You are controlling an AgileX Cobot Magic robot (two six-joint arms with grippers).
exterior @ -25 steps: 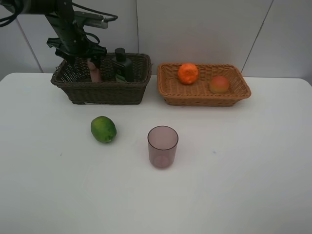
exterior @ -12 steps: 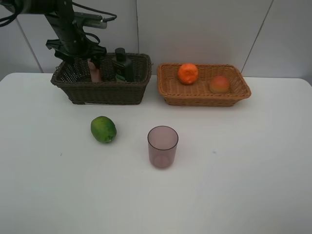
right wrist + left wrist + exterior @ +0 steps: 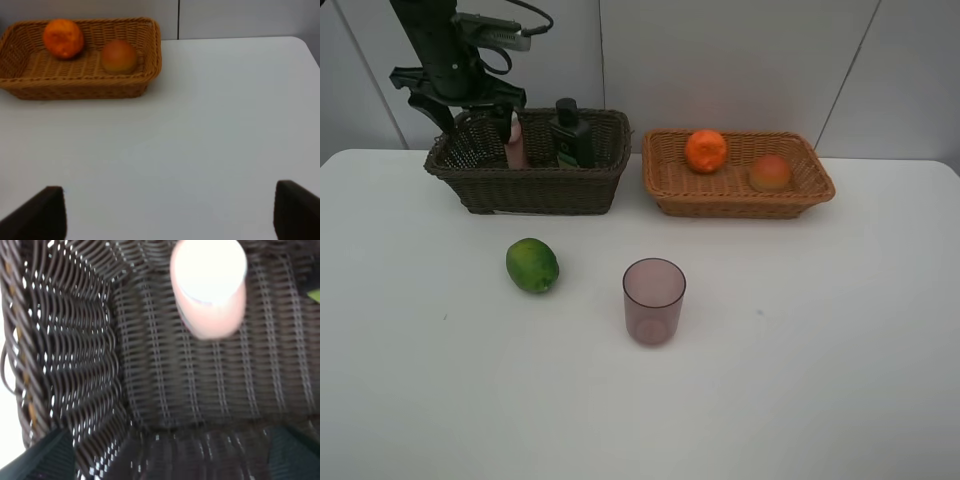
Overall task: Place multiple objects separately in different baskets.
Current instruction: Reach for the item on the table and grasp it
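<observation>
Your left gripper (image 3: 170, 460) has its fingers spread wide and empty, above the dark brown basket (image 3: 525, 190), where the pink bottle (image 3: 210, 290) and the dark green bottle (image 3: 570, 132) stand upright. Your right gripper (image 3: 167, 215) (also empty) is spread over the white table (image 3: 840, 360). The orange (image 3: 706, 150) and the peach-like fruit (image 3: 770, 173) lie in the tan basket (image 3: 740, 207). The green fruit (image 3: 532, 265) and the purple cup (image 3: 654, 300) are on the table.

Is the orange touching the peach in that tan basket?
Apart. The right wrist view shows bare basket weave between the orange and the peach.
</observation>
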